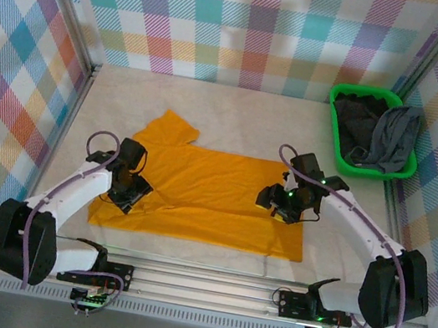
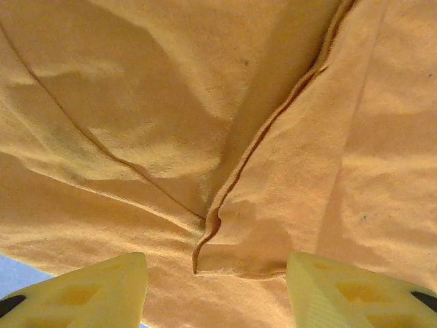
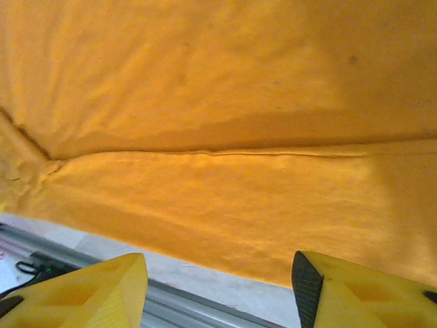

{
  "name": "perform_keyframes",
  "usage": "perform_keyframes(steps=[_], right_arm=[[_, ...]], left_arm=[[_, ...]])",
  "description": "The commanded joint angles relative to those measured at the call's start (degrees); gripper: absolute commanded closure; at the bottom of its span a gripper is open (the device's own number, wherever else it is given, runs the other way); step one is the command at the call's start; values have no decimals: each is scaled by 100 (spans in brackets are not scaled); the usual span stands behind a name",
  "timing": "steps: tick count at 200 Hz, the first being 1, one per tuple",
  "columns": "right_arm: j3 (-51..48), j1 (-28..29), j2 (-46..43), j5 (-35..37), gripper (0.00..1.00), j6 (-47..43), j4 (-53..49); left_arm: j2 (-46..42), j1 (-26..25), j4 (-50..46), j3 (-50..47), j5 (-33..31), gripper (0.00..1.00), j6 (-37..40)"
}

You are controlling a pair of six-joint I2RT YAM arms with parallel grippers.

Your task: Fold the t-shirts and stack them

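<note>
A pale surface (image 1: 238,104) ringed by plaid walls (image 1: 227,21) carries an orange tee (image 1: 214,193), which lies flat across the middle, close to the near edge, with one sleeve (image 1: 176,129) jutting toward the back at its left end. In the far right corner stands a green basket (image 1: 370,173) holding a grey tee (image 1: 394,135), draped over its right side, and a black tee (image 1: 352,120) bunched at its left. The left arm (image 1: 70,190) reaches in over the orange tee's left end and the right arm (image 1: 361,223) over its right half. The left end effector (image 1: 131,191) is over the cloth, its yellow fingers (image 2: 82,290) spread with nothing between them; below it a hemmed edge (image 2: 273,130) lies over another layer and curls at its end. The right end effector (image 1: 275,204) is likewise spread, fingers (image 3: 89,290) apart and empty above the cloth, where a straight fold line (image 3: 239,153) runs across. Past the tee's near edge show a strip of surface and a metal rail (image 3: 191,304).
</note>
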Motion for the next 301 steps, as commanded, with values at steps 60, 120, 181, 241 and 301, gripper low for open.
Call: perform_keyframes(steps=[60, 120, 181, 241, 301], right_arm=[[104, 20, 22, -428, 41, -67, 134], [46, 19, -18, -438, 42, 25, 166], [53, 13, -62, -376, 43, 52, 118], [46, 12, -78, -314, 44, 84, 60], [-23, 12, -161, -306, 44, 91, -10]], left_arm=[[540, -681, 523, -272, 15, 46, -555], [781, -780, 671, -185, -241, 74, -467], [750, -906, 515, 177, -507, 100, -204], [1332, -1135, 325, 988, -828, 100, 268], [2368, -1338, 353, 1907, -890, 100, 892]])
